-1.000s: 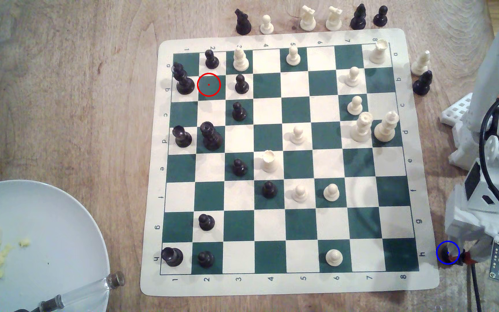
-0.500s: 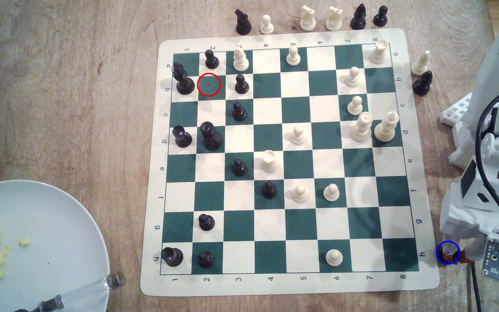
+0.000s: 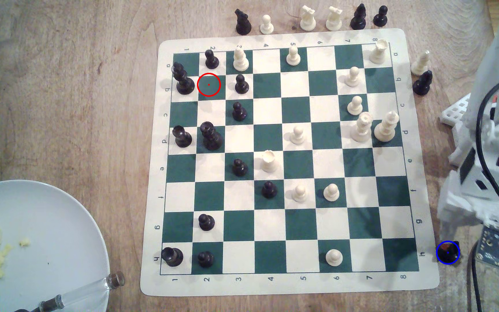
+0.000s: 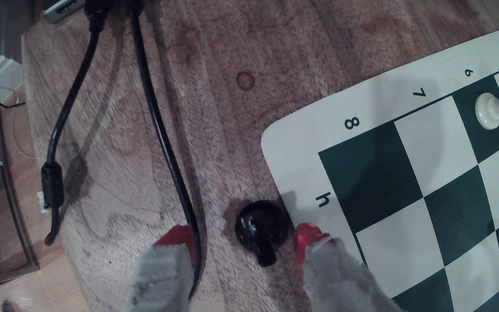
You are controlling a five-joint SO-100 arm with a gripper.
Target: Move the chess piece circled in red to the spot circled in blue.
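The chess piece, a short black piece (image 3: 448, 254) with a round base, stands on bare wood inside the spot circled in blue (image 3: 447, 242), just off the board's h8 corner. The red ring (image 3: 208, 85) lies over an empty green square at b2. In the wrist view the same black piece (image 4: 261, 228) stands upright between my red-tipped fingers (image 4: 308, 237), which do not touch it. My gripper (image 4: 243, 237) is open and hangs above the piece. The white arm (image 3: 479, 192) stands at the exterior view's right.
The chess mat (image 3: 152, 210) carries several black and white pieces. Captured pieces (image 3: 308, 18) line its far edge, with two more (image 3: 421, 82) off its right side. A grey plate (image 3: 62, 228) with food and a glass vial (image 3: 92, 289) sit lower left. Black cables (image 4: 158, 126) cross the wood beside the piece.
The arm and its camera board have shifted toward the exterior view's top. The red fingertips have drawn away from the black piece, which stays inside the blue ring.
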